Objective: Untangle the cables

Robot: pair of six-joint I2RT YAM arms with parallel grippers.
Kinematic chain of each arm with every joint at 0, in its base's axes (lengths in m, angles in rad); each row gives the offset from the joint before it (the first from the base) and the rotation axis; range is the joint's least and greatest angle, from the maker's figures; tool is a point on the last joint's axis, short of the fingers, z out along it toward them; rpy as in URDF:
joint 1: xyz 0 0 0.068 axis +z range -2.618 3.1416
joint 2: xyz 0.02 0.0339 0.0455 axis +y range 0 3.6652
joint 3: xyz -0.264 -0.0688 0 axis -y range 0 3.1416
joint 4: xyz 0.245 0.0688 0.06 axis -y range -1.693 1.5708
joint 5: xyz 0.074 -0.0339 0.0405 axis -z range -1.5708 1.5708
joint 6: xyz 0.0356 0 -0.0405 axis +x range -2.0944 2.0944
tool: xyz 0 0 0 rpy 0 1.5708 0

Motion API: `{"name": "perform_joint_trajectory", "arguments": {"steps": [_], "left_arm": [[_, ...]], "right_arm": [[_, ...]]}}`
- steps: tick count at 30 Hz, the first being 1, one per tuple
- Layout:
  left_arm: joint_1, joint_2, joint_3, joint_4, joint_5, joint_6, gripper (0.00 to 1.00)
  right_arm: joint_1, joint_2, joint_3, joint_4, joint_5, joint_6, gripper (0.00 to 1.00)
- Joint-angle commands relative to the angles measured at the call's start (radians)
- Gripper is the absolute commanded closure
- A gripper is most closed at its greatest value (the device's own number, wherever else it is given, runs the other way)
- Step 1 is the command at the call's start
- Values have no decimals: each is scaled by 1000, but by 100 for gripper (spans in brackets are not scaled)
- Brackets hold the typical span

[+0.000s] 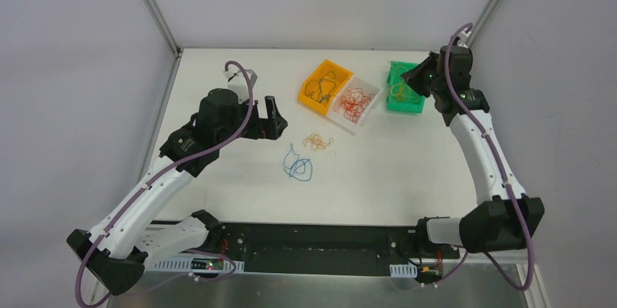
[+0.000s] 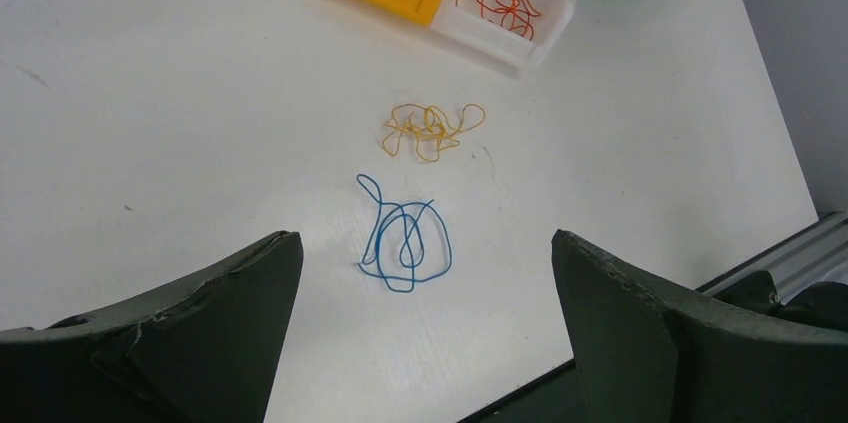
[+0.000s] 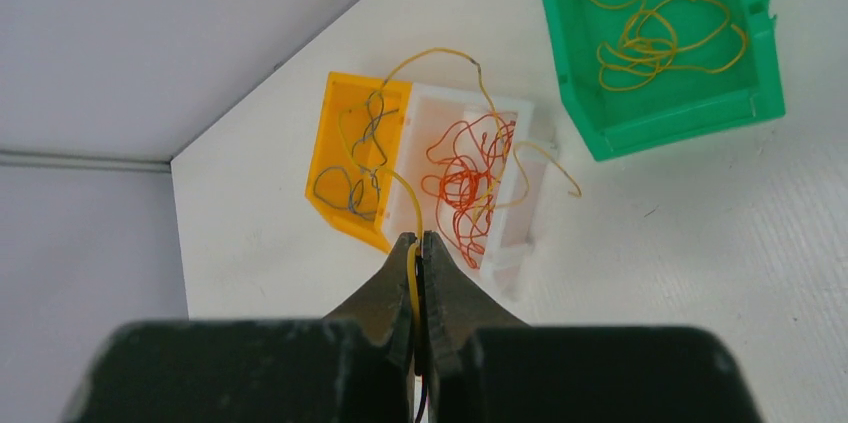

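Clenched close to the lens, the right tool (image 3: 420, 243) pinches a yellow cable (image 3: 440, 50) between its shut tips. The loose length runs toward 12 o'clock, hanging in the air in front of the yellow bin (image 3: 340, 213) and the white bin (image 3: 520, 173), and its far end hangs free. A green bin (image 3: 690, 115), already holding more yellow wire, lies at about 1 o'clock from those tips. That bin is what the coming move seems to turn on: the strand already hangs by it and must be lowered.

Across the bench, the left tool (image 2: 424, 235) hangs released, fingers spread wide. In its wrist view a blue cable (image 2: 405, 243) lies flat and looped between the fingers, and a tan cable (image 2: 432, 130) sits just beyond at 12 o'clock, apart from it. From above, both lie near 4 to 5 o'clock of the left tool, so the left arm is the nearer one for them.
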Motion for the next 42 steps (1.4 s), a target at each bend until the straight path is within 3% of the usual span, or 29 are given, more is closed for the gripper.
{"name": "perform_joint_trajectory", "arguments": {"steps": [1, 14, 28, 38, 42], "left_arm": [[4, -7, 0, 5, 10, -12, 1], [4, -12, -8, 5, 2, -27, 1], [4, 17, 6, 5, 10, -23, 1], [4, 17, 2, 5, 6, -15, 1], [4, 19, -2, 5, 8, -18, 1]], "right_arm": [[-49, 111, 140, 3, 27, 43, 100], [-164, 415, 324, -7, 27, 61, 100], [-187, 941, 712, -296, 81, 24, 100], [-179, 1054, 741, -321, 196, 34, 100], [-161, 1047, 745, -337, 249, 6, 90]]}}
